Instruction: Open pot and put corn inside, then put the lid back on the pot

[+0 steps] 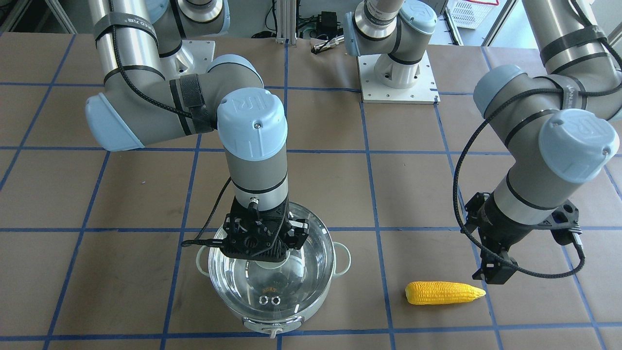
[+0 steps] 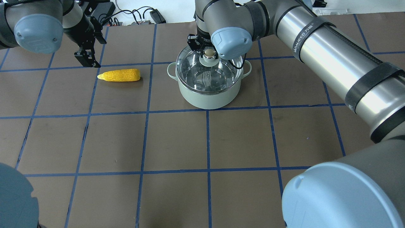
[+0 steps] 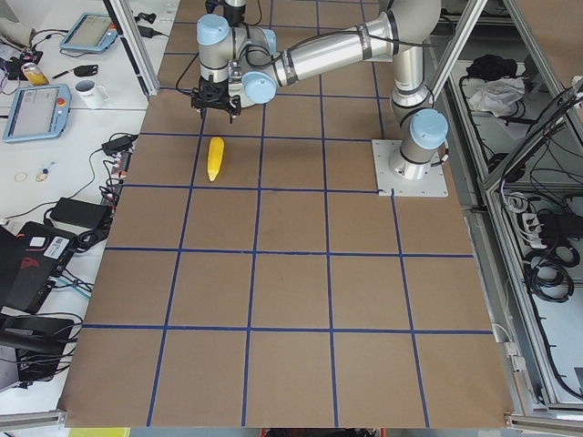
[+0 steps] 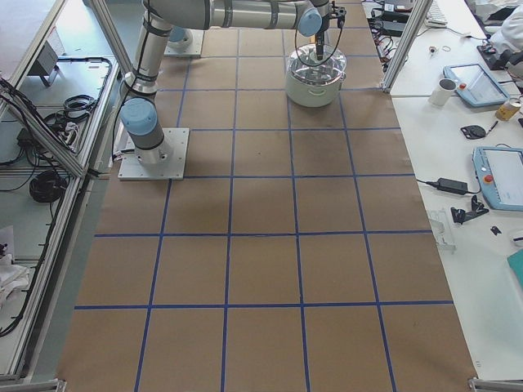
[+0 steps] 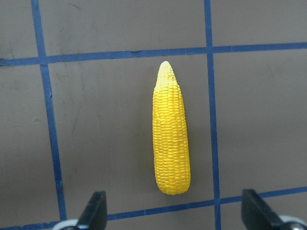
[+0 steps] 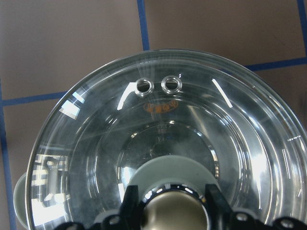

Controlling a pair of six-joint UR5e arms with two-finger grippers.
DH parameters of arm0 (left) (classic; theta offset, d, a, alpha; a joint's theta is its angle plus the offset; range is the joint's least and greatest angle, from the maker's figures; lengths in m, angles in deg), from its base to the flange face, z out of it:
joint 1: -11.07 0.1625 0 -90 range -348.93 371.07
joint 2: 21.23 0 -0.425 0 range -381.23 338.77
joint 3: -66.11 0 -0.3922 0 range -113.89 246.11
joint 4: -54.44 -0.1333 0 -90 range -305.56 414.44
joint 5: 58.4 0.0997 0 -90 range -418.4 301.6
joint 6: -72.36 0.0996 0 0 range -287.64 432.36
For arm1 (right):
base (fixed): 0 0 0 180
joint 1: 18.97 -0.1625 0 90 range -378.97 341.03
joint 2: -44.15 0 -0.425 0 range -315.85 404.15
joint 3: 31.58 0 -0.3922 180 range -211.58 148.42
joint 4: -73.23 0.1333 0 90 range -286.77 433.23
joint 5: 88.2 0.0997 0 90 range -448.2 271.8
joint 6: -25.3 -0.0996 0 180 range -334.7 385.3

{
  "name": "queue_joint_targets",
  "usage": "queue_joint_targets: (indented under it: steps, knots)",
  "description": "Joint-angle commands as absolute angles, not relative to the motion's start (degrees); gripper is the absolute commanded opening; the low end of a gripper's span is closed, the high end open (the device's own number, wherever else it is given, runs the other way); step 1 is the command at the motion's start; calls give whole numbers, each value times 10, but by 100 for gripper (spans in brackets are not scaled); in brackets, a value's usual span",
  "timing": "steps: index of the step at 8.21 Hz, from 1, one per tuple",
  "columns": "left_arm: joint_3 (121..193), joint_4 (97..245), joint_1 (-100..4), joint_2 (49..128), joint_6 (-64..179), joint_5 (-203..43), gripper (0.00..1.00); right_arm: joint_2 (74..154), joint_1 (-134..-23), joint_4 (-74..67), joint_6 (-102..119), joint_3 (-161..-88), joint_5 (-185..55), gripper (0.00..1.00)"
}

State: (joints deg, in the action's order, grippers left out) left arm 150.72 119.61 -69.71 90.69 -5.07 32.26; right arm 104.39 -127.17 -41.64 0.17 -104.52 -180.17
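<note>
Your desk (image 2: 177,142): brown cover, blue tape grid. White basket (image 1: 469,10) past its far corner. On your side bench (image 4: 482,278): a teach pendant (image 4: 500,175) lying flat, a black power brick (image 4: 448,184) just beside it, and a white mug (image 4: 442,91) near a second pendant (image 4: 471,82).

A: What colour is the corn (image 1: 444,293)?
B: Bright yellow, with neat rows of kernels. The pointed tip is paler, almost white.
A: And the pot (image 2: 205,96)?
B: Pale mint-green outside, shiny steel inside. The lid (image 6: 96,143) is clear glass with small orange print. Its knob (image 2: 208,53) is gold-beige on a pale green base.
A: The table (image 2: 177,142)?
B: Brown, with a grid of blue lines. The right arm (image 2: 316,41) and the left arm (image 1: 529,131) are silver-grey, with light blue caps and black straps.
</note>
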Motion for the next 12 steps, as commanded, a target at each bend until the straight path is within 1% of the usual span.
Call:
queue_joint_targets:
  steps: [1, 3, 5, 7, 8, 10, 12]
  knots:
    - [1504, 1162, -696, 962, -86, 317, 100, 1101, -1271, -402, 16, -1050, -1814, 37]
    - [1509, 1159, -696, 983, -87, 286, 100, 1168, -1255, -343, 26, -1073, -1820, 34]
    - [1504, 1161, -696, 1028, -95, 289, 100, 1242, -1208, -265, 65, -1102, -1814, 33]
    - [1500, 1159, -696, 1044, -108, 293, 100, 1309, -1186, -202, 92, -1128, -1816, 32]
    - [1498, 1157, -694, 1048, -108, 293, 100, 1324, -1184, -178, 93, -1128, -1820, 32]
    - [1472, 1151, -691, 1063, -125, 295, 100, 1333, -1180, -158, 95, -1129, -1816, 32]
    - [1466, 1151, -691, 1070, -125, 291, 100, 1352, -1174, -122, 123, -1141, -1815, 31]
